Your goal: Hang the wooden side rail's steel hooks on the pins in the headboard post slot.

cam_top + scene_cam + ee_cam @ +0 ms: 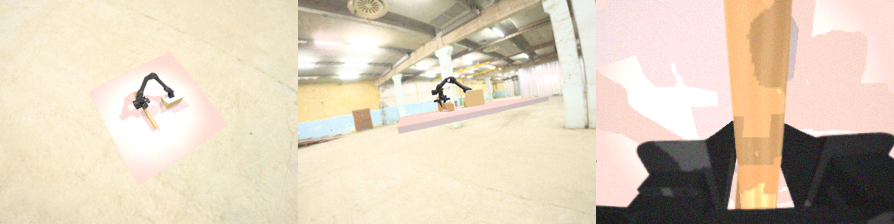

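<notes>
The wooden side rail [150, 118] [448, 107] [758, 102] is a long orange-yellow bar. My gripper [143, 105] [753, 121] is shut on the rail, one black finger against each side. In the top view the rail runs from under the gripper towards the front of the table. The headboard post [135, 94] is an orange piece that shows just behind the gripper, mostly covered by the arm. The steel hooks, the pins and the slot cannot be made out, so I cannot tell whether the hooks sit on the pins, nor whether the rail's far end touches the table.
A wooden block [173, 102] [474, 98] with a pale top stands under the arm's base, to the right of the rail. The pink table [140, 174] [418, 122] carries everything, and shadows of the arm fall around the rail.
</notes>
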Robot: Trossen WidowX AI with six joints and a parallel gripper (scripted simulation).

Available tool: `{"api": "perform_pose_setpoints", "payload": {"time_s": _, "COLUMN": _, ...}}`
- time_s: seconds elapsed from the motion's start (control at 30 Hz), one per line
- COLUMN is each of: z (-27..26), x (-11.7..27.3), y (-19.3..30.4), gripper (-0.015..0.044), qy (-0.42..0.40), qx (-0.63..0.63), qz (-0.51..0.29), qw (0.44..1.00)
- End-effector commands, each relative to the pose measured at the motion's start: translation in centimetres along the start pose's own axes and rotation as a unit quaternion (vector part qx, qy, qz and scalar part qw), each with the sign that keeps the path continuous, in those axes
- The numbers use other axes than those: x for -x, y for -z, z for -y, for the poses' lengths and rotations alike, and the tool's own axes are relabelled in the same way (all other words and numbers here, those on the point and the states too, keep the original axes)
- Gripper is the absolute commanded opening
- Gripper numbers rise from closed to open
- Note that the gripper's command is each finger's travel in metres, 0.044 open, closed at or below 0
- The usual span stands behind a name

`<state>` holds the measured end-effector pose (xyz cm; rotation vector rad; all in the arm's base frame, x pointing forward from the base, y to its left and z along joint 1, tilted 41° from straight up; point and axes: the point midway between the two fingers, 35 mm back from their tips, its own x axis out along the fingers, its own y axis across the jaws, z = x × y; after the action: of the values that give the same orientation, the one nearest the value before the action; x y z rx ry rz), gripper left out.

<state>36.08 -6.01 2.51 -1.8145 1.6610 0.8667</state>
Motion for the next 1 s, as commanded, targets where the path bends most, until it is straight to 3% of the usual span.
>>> {"api": "perform_pose_setpoints", "payload": {"time_s": 0.0, "z": 0.1, "x": 0.04, "y": 0.12, "gripper": 0.0, "qy": 0.003, "qx": -0.002, "qz": -0.003, "qw": 1.0}}
{"api": "perform_pose_setpoints", "payload": {"time_s": 0.97, "z": 0.1, "x": -0.44, "y": 0.13, "gripper": 0.0, "qy": 0.003, "qx": -0.002, "qz": -0.003, "qw": 1.0}}
